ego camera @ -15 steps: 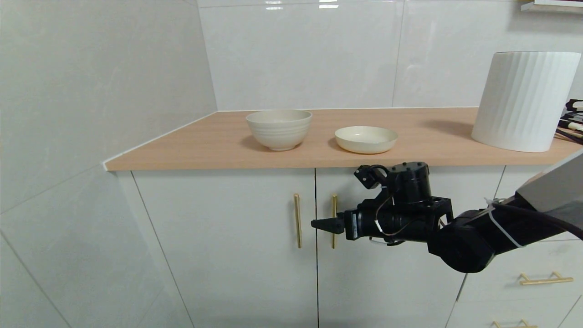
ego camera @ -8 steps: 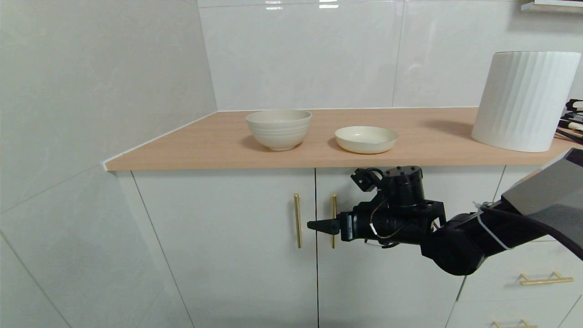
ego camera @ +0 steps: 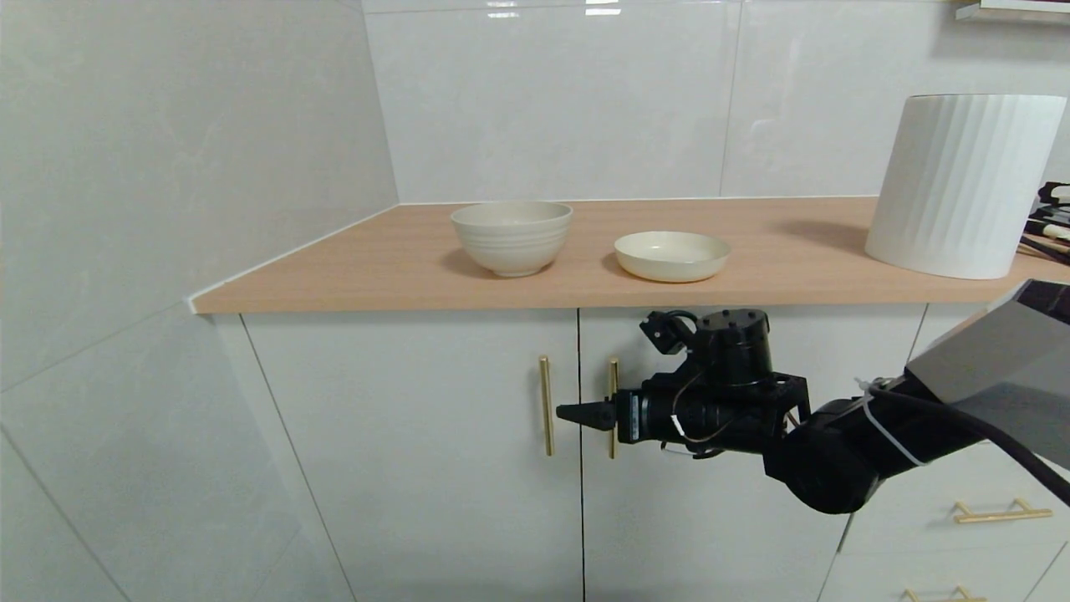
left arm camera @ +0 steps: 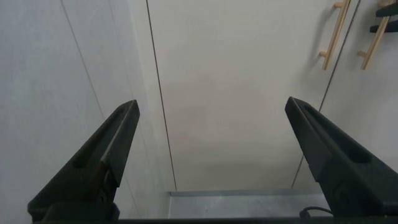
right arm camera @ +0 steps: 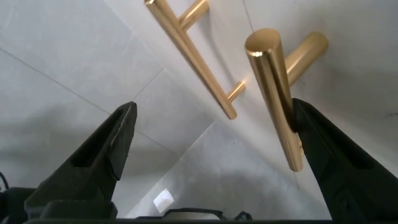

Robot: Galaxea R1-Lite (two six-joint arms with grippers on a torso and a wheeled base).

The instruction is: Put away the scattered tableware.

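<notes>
A ribbed cream bowl point(ego camera: 512, 237) and a shallow cream plate point(ego camera: 672, 255) stand on the wooden counter point(ego camera: 401, 267). Below it are two white cabinet doors with upright gold handles, one left point(ego camera: 545, 405) and one right point(ego camera: 613, 407) of the seam. My right gripper point(ego camera: 577, 414) is level with the handles, its tip between them. In the right wrist view it point(right arm camera: 211, 118) stands open, with the nearer handle point(right arm camera: 273, 93) close to one finger and the other handle point(right arm camera: 193, 62) farther off. My left gripper point(left arm camera: 212, 111) hangs open and holds nothing, low before the left door point(left arm camera: 236, 112).
A tall white ribbed container point(ego camera: 961, 184) stands at the counter's right end, with dark utensils point(ego camera: 1049, 221) beside it. Drawers with gold pulls point(ego camera: 1003, 512) sit lower right. A tiled wall point(ego camera: 167, 167) closes off the left side.
My right gripper has slid left and slightly down, its tip now reaching past the right door's handle toward the seam. Bowl and plate have not moved.
</notes>
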